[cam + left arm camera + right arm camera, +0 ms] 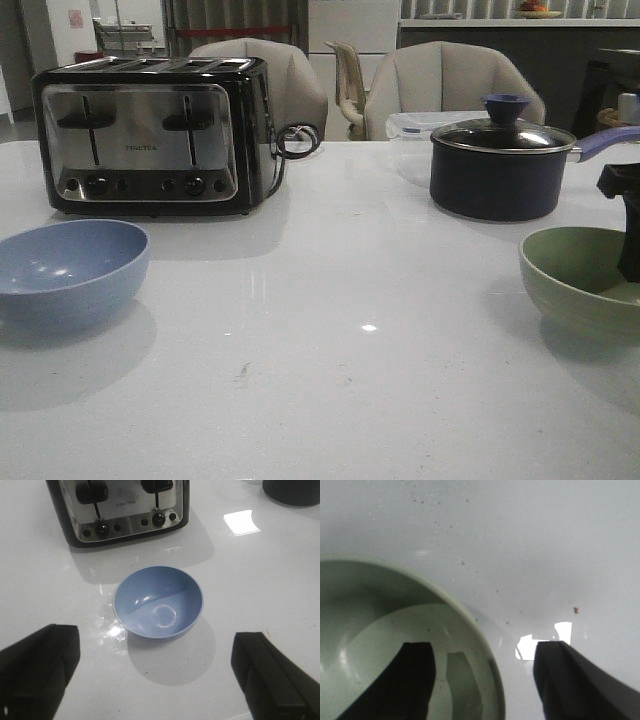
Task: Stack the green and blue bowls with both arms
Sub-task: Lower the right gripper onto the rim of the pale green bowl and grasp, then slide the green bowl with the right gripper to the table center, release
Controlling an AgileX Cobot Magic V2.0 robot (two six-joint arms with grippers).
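The dusty blue bowl [65, 270] sits upright on the white table at the left, in front of the toaster. In the left wrist view the blue bowl [158, 601] lies ahead of my left gripper [155, 675], which is open, empty and hovering above the table, short of the bowl. The sage green bowl [580, 275] sits at the right edge. My right gripper [629, 250] is open and straddles the rim of the green bowl [380, 645]: one finger [405, 680] is inside the bowl, the other [580, 685] outside it. The left arm is out of the front view.
A black and chrome toaster [150, 135] stands at the back left, close behind the blue bowl. A dark blue lidded saucepan [500, 165] stands at the back right, with a clear plastic container [415, 135] behind it. Chairs stand beyond the table.
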